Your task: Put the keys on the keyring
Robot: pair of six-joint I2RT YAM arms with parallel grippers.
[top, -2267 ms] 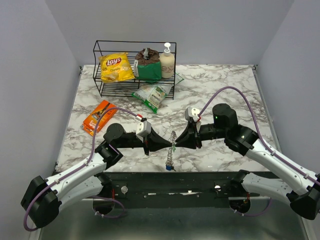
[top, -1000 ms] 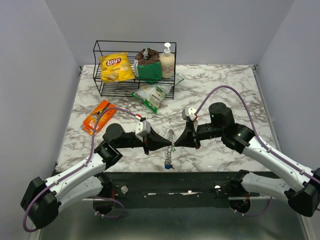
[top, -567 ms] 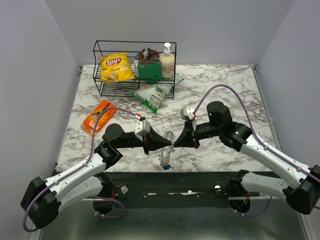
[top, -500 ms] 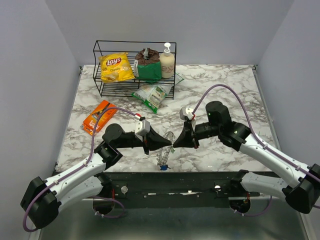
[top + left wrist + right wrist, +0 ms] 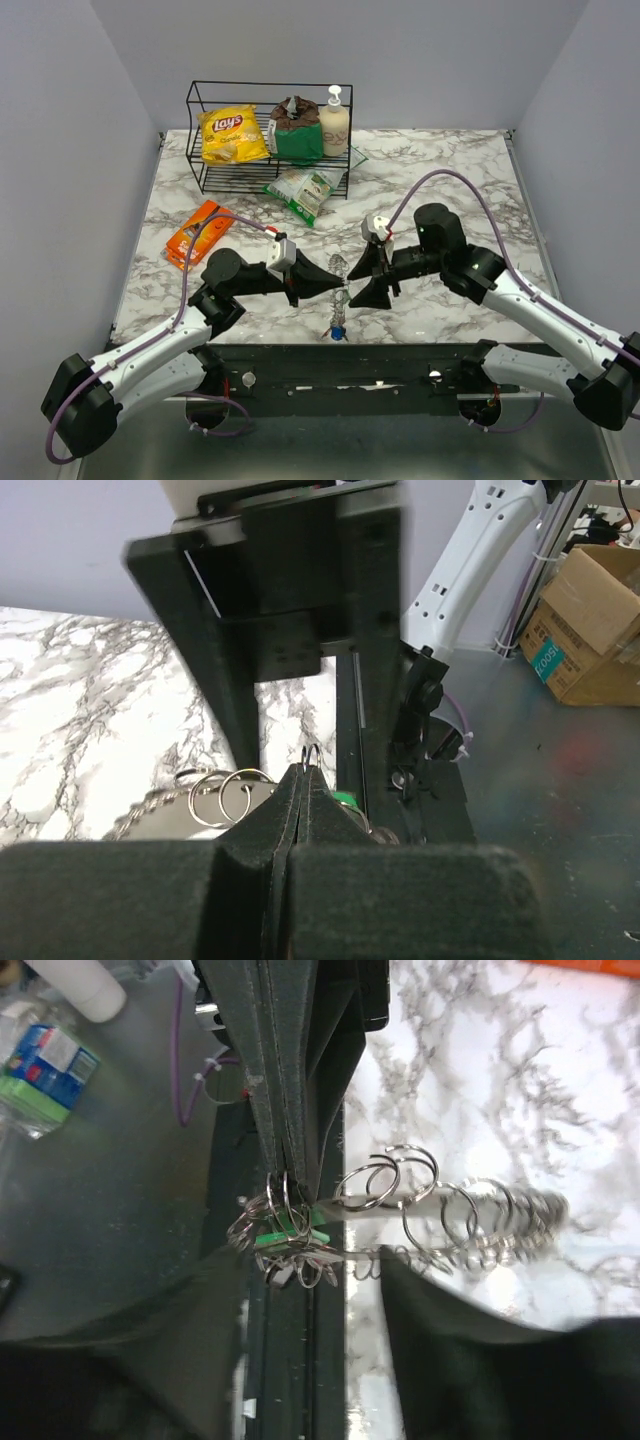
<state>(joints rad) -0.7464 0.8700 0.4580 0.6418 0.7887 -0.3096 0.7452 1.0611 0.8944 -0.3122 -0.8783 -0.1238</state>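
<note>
Now, keyring (image 5: 338, 312) in left gripper (image 5: 341, 285).

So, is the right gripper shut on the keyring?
No, the right gripper stands open, its fingers wide apart on either side of the keyring.

two robot arms (image 5: 150, 360) (image 5: 540, 305); one black wire rack (image 5: 200, 130); one yellow lay's chip bag (image 5: 232, 135); one green pouch with a brown top (image 5: 297, 132); one pump bottle (image 5: 334, 122); one green-and-white snack packet (image 5: 305, 188); two orange packets (image 5: 198, 233); one coil keyring (image 5: 500, 1222); one green-headed key (image 5: 290, 1228); one blue-headed key (image 5: 338, 333); small metal split rings (image 5: 385, 1178) bunched too tightly to count.
</note>
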